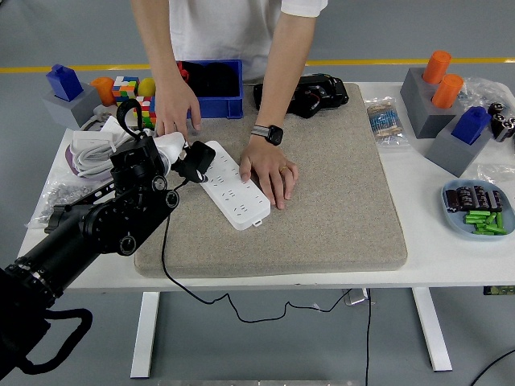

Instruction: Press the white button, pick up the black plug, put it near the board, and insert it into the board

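A white power strip (234, 190) lies at an angle on the grey mat (330, 201). My left hand (153, 165) is shut on the black plug (196, 161), which sits over the strip's far left end. The plug's black cable (164, 249) trails down past the table's near edge. A person at the far side rests one hand (272, 172) against the strip's right side. The person's other hand (178, 108) is on the table just behind the strip's far end. Whether the plug's pins are in a socket is hidden.
A blue bin (212, 88) and a black device (310, 95) stand at the back. White coiled cable (95, 149) and coloured toys (125, 88) crowd the left. Grey blocks with orange and blue pieces (434, 92) and a blue dish of batteries (479, 211) sit at the right.
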You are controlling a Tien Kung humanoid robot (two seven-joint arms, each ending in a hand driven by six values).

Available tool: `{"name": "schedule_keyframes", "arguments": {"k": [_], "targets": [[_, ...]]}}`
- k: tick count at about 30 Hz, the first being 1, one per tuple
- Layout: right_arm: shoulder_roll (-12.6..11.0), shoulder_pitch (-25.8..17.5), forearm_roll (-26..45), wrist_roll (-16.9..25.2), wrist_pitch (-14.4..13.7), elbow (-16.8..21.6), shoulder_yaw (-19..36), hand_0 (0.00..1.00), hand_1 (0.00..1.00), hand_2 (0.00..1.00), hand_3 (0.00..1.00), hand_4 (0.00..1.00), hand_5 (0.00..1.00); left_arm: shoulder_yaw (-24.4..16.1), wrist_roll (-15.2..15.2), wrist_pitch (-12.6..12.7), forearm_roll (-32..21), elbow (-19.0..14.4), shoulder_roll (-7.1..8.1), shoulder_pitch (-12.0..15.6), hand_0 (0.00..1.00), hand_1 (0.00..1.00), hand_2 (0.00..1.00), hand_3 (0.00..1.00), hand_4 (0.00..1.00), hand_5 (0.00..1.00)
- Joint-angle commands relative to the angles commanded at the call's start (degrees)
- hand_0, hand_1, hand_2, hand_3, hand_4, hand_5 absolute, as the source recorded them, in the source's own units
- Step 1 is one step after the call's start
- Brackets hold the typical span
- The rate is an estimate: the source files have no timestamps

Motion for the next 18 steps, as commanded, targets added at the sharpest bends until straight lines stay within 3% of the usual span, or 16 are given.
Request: {"name": "schedule_keyframes", "arguments": {"k": [14, 15, 18], "targets": [[0.05, 0.05, -0.07, 0.07, -0.04, 0.00, 0.29, 0.633, 0.546, 0.533, 0.533, 0.642, 0.308, 1.38, 0.00, 0.41, 0.83, -0.46, 0.32, 0.10, 0.317, 0.583, 0.506, 0.709, 0.909, 0.342], [0.05, 0.07, -0.07, 0.09, -0.05, 0.00, 0.31, 0.634, 0.547, 0.533, 0.534, 0.642, 0.309, 1.73, 0.00, 0.48, 0.89, -0.49, 0.49, 0.06, 0.289, 0.550, 0.459, 0.692, 0.879, 0.261], [0.08, 0.06, -0.03, 0.22, -0.12, -0.01, 0.34, 0.634, 0.547, 0.533, 0.534, 0.642, 0.309, 3.00, 0.00, 0.91, 1.25, -0.72, 1.06, 0.03, 0.289, 0.550, 0.459, 0.692, 0.879, 0.261]]}}
